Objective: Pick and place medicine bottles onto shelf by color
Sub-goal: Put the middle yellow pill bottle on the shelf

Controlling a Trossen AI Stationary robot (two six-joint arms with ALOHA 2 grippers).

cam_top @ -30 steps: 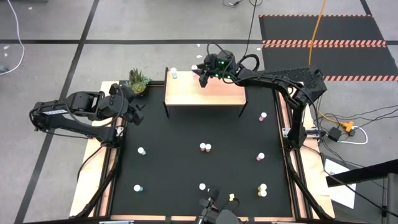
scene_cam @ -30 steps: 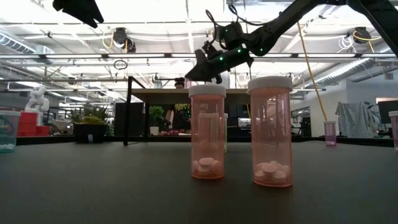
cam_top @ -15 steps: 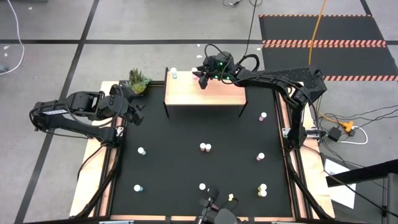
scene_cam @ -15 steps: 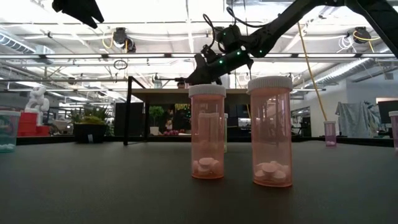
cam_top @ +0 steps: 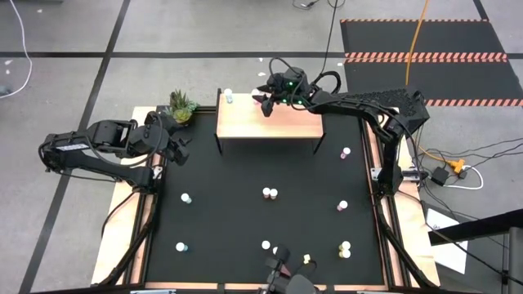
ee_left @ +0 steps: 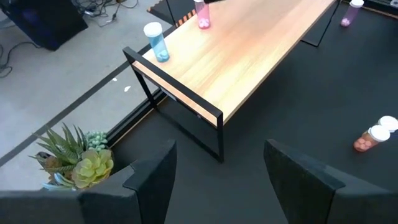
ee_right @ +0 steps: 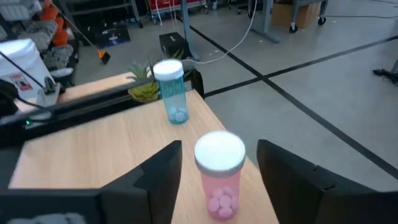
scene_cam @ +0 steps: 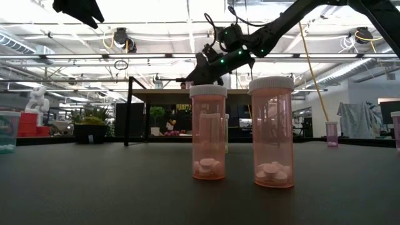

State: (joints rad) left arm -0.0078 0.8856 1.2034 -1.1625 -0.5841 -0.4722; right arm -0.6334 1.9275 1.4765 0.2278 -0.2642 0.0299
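right tool (ee_right: 217, 171) open astride pink bottle (ee_right: 219, 174) standing on shelf (cam_top: 286, 122), apart from blue bottle (ee_right: 170, 90), sorting by color | left tool (ee_left: 217, 168) open, waiting beside surface (cam_top: 245, 220)

Robotics lab or workshop, taped grey floor (cam_top: 65, 33), loose cables (cam_top: 482, 155), ceiling strip lights (scene_cam: 156, 25), hazard-striped mats (cam_top: 425, 57)

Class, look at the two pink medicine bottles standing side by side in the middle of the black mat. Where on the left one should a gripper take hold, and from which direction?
Grip the left pink bottle from above, fingers on its front and back across the round body under the white cap. It stands upright, and the neighbouring pink bottle crowds one side, so only that axis looks free.
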